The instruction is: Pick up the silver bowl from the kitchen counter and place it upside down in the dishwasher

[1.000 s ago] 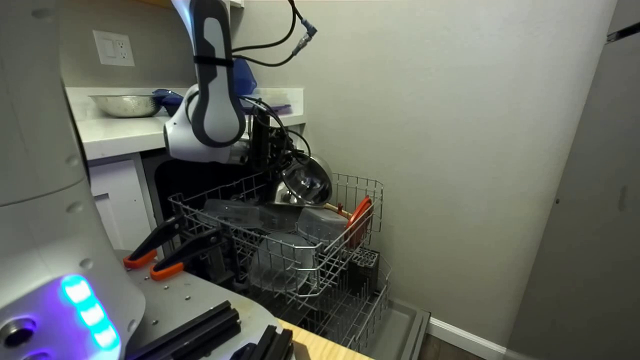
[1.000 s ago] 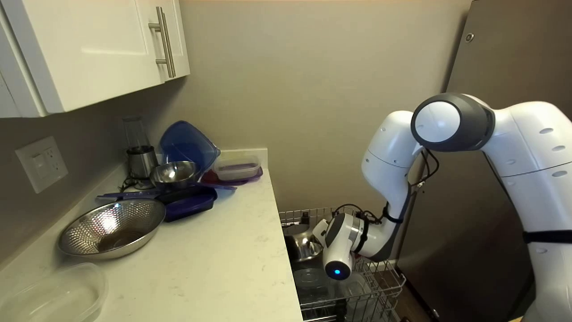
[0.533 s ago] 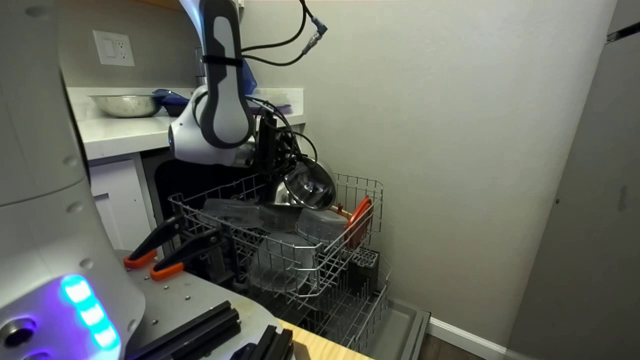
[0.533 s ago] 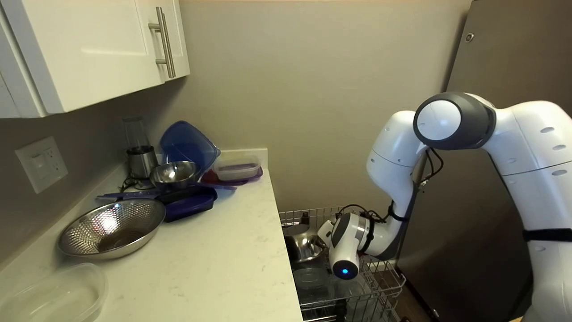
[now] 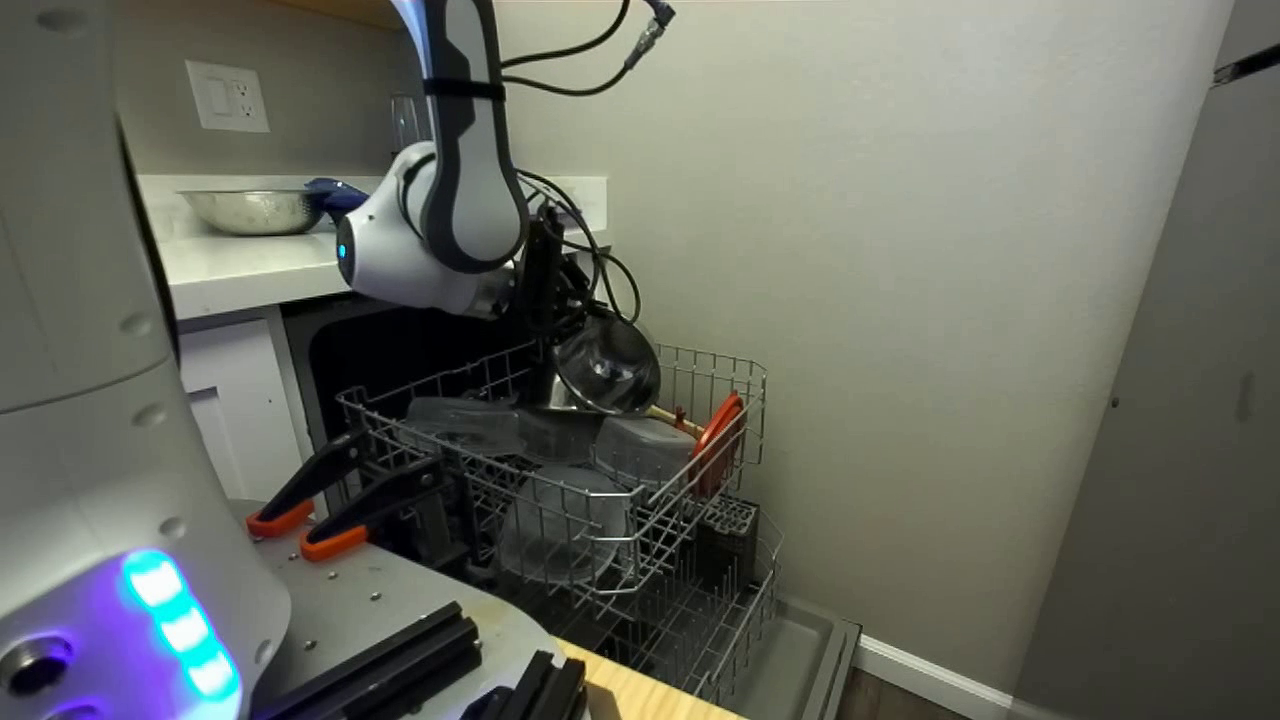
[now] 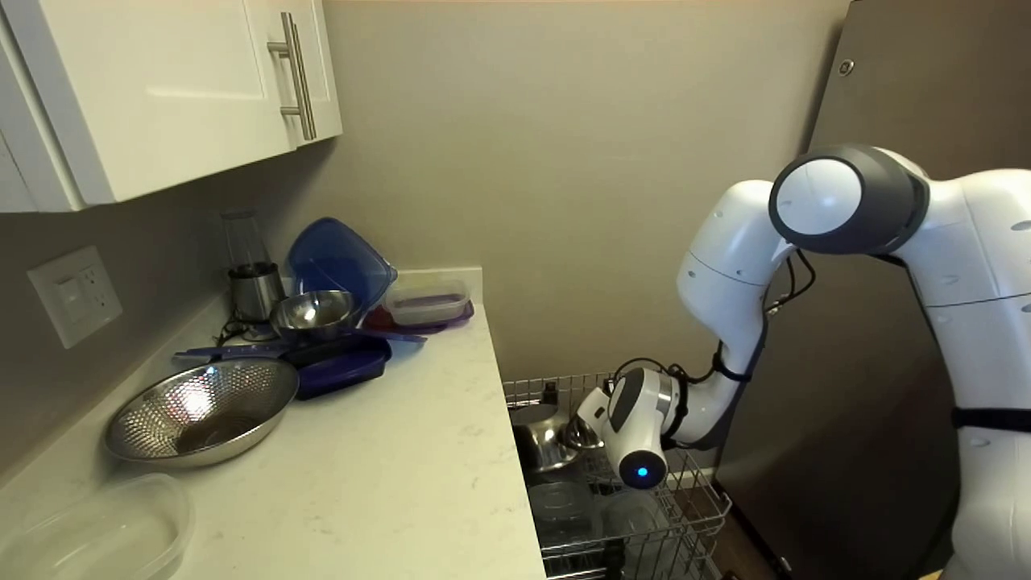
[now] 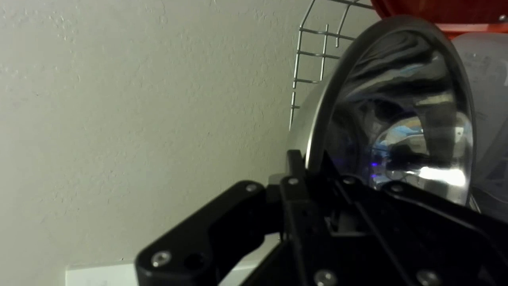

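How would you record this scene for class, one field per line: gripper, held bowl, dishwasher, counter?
Gripper: pinching the rim of the silver bowl
Bowl pose: tilted, not yet upside down; contact below unclear
Dishwasher: open, upper rack pulled out
Rack load: cloudy containers, steel vessel, red item
Counter: colander, another steel bowl

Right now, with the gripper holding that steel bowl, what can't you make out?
In an exterior view: most of the round shiny steel bowl, behind the white arm.
In an exterior view: part of the domed silver piece, behind the bowl.
In an exterior view: part of the clear plastic container, clipped by the corner.
Wrist view: part of the flat red piece, past the top edge.
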Controlling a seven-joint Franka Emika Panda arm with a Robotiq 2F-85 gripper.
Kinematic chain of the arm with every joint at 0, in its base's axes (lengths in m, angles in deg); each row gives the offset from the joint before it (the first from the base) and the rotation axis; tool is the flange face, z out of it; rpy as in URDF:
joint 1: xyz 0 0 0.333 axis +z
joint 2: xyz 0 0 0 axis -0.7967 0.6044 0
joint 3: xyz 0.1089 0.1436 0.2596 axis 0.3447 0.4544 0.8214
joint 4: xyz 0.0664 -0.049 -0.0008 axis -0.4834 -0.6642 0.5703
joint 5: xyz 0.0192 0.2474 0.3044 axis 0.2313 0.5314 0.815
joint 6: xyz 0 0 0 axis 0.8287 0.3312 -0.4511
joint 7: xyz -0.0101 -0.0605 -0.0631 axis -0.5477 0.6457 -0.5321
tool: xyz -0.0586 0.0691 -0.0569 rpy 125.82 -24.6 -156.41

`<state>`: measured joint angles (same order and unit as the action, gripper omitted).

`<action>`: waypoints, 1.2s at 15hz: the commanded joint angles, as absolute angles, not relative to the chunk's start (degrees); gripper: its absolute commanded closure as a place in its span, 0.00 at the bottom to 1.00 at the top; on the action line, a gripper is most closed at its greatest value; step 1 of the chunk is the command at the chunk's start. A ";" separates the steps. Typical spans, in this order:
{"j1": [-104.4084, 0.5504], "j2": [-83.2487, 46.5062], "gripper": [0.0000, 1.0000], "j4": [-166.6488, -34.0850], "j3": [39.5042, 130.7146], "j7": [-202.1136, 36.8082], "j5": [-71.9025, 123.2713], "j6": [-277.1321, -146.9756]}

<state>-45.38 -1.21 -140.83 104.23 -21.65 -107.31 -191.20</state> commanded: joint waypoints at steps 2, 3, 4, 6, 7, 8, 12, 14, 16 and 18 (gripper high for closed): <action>-46.62 -5.57 0.97 -143.98 104.70 -21.61 -108.93 -195.69; -46.50 -5.53 0.97 -143.90 104.67 -21.71 -108.85 -195.95; -46.45 -5.46 0.97 -143.82 104.66 -21.68 -108.82 -196.21; -46.27 -4.95 0.97 -143.64 104.64 -21.68 -108.45 -195.97; -45.98 -4.52 0.97 -143.59 104.58 -21.88 -107.98 -195.04; -45.86 -4.11 0.97 -143.53 104.64 -21.35 -108.15 -194.53; -45.53 -2.19 0.97 -143.21 104.54 -20.73 -108.28 -192.95; -45.55 -1.27 0.97 -143.14 104.62 -20.57 -107.99 -192.56; -45.08 -0.26 0.97 -143.10 104.73 -20.39 -107.44 -190.62; -43.83 1.03 0.97 -142.97 104.77 -20.65 -107.04 -186.06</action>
<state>-45.22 -0.01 -142.13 104.34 -21.64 -107.41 -192.06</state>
